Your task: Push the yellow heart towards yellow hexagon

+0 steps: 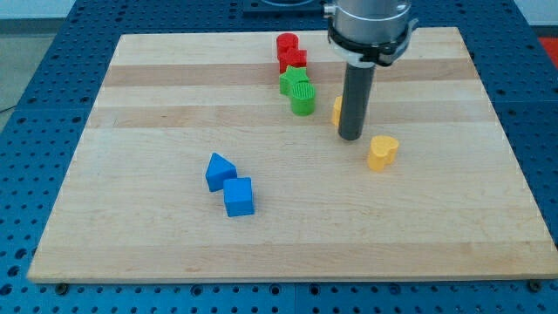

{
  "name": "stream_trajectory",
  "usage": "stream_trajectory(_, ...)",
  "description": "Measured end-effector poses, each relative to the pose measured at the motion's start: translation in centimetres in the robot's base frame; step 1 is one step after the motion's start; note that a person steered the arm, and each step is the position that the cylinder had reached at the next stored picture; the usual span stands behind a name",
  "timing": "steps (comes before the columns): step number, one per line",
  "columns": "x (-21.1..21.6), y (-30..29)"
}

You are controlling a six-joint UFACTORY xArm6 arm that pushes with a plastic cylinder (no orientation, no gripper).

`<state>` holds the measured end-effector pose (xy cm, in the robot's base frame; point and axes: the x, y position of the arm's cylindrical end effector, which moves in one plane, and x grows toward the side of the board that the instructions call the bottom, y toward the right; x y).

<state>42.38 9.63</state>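
Observation:
The yellow heart (382,151) lies on the wooden board right of centre. The yellow hexagon (336,111) sits up and to the left of it, mostly hidden behind my rod, with only its left edge showing. My tip (350,137) rests on the board just in front of the hexagon and a short way to the upper left of the heart, not touching the heart.
Two green blocks (298,90) and two red blocks (289,52) stand in a cluster left of the rod near the view's top. A blue triangle-like block (219,169) and a blue cube (238,196) lie at lower left. The board's edge (288,277) runs along the view's bottom.

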Motion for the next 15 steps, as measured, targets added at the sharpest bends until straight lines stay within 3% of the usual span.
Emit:
stream_trajectory(1, -2.6, 3.9)
stream_trajectory(4, -3.1, -4.6)
stream_trajectory(6, -1.6, 10.9)
stream_trajectory(7, 4.6, 13.6)
stream_trajectory(8, 6.0, 9.9)
stream_trajectory(11, 4.3, -4.6)
stream_trajectory(13, 6.1, 2.6)
stream_trajectory(15, 3.0, -1.3)
